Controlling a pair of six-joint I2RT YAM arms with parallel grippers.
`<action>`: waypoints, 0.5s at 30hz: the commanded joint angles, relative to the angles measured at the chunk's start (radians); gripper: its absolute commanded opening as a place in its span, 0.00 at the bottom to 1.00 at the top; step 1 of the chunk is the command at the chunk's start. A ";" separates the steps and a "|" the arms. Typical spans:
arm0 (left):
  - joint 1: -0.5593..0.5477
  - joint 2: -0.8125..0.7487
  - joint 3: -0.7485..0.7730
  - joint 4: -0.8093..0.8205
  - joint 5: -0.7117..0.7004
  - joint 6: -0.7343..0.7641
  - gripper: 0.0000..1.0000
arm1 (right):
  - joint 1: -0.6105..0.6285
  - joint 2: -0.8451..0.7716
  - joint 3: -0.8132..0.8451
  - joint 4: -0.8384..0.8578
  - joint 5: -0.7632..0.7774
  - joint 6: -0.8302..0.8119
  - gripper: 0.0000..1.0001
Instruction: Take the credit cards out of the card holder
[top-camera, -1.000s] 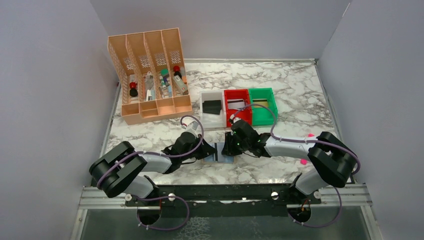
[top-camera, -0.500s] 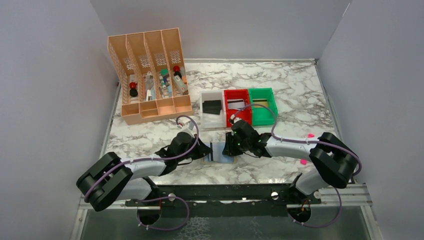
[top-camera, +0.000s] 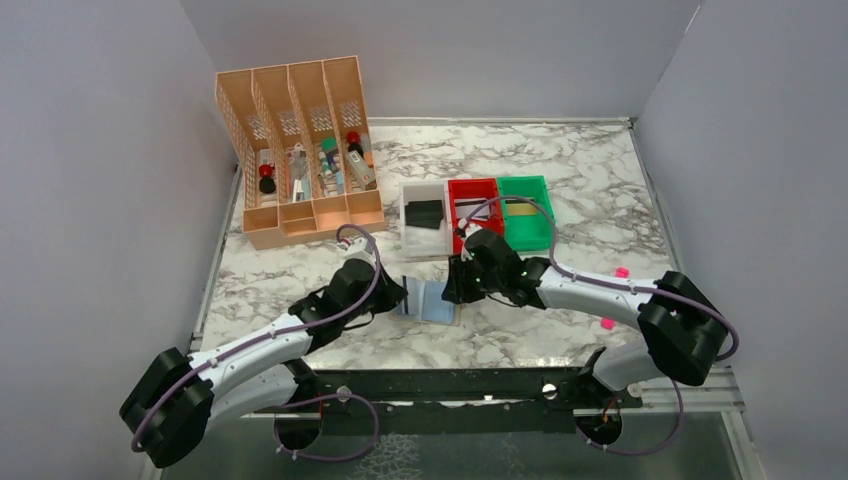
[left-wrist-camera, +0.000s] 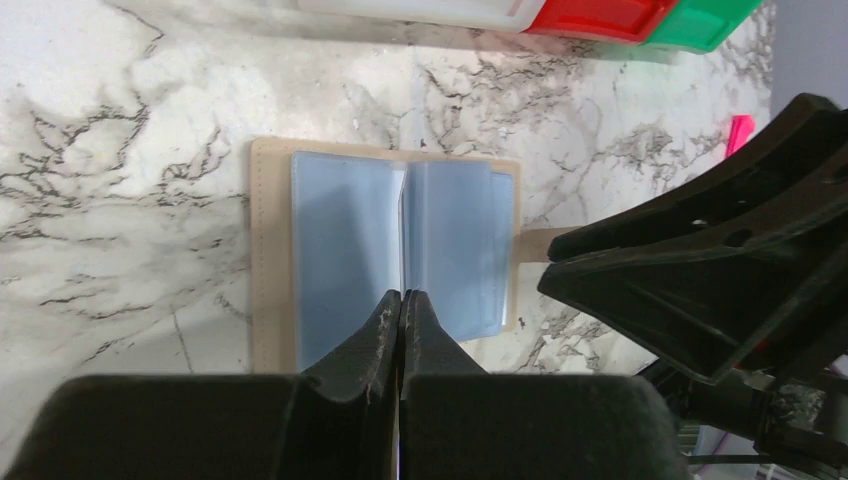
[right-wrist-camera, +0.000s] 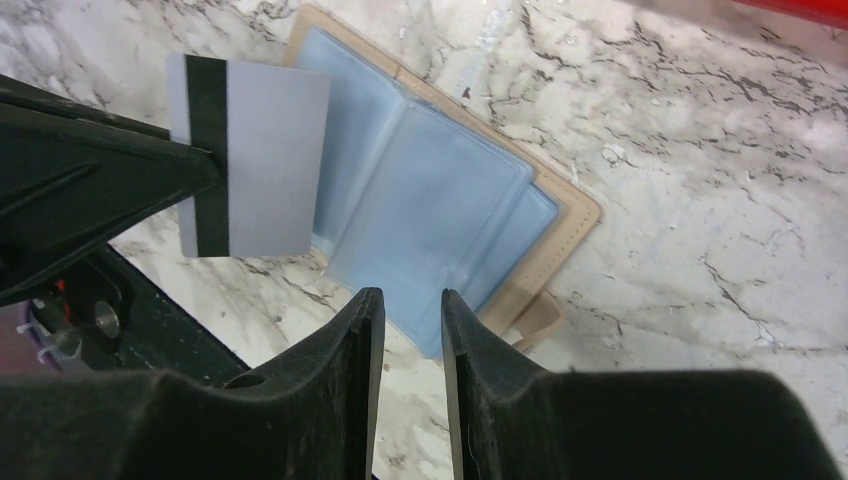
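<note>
Card holder (right-wrist-camera: 440, 190) lies open and flat on the marble table (right-wrist-camera: 700, 200), pale blue pockets facing up, tan edge showing around them and its small tab (right-wrist-camera: 530, 315) sticking out on the right arm's side. In the top view the card holder sits near the front edge, between the two grippers and just in front of the white bin (top-camera: 423, 245).

Left gripper (left-wrist-camera: 402, 298) is clamped tight on a silvery card (right-wrist-camera: 265, 155) with a black stripe. The card is lifted clear of the pockets and overlaps the holder's left half in the right wrist view. From its own camera the fingers are pressed together and the card between them cannot be made out.

Right gripper (right-wrist-camera: 405, 300) hangs low over the tab side of the holder, jaws a narrow gap apart with nothing between them.

Behind stand the red bin (top-camera: 474, 185) and green bin (top-camera: 525, 181); a black card (top-camera: 424, 212) lies in the white one. An orange organiser (top-camera: 300, 150) stands far left.
</note>
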 joint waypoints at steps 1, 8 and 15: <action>0.005 -0.011 0.006 -0.079 -0.039 0.027 0.00 | 0.006 0.001 0.035 -0.002 -0.057 -0.011 0.33; 0.004 -0.058 0.027 -0.177 -0.116 0.021 0.00 | 0.030 0.042 0.084 0.030 -0.108 -0.004 0.33; 0.005 -0.211 0.036 -0.310 -0.214 0.001 0.00 | 0.060 0.189 0.205 0.051 -0.121 -0.001 0.31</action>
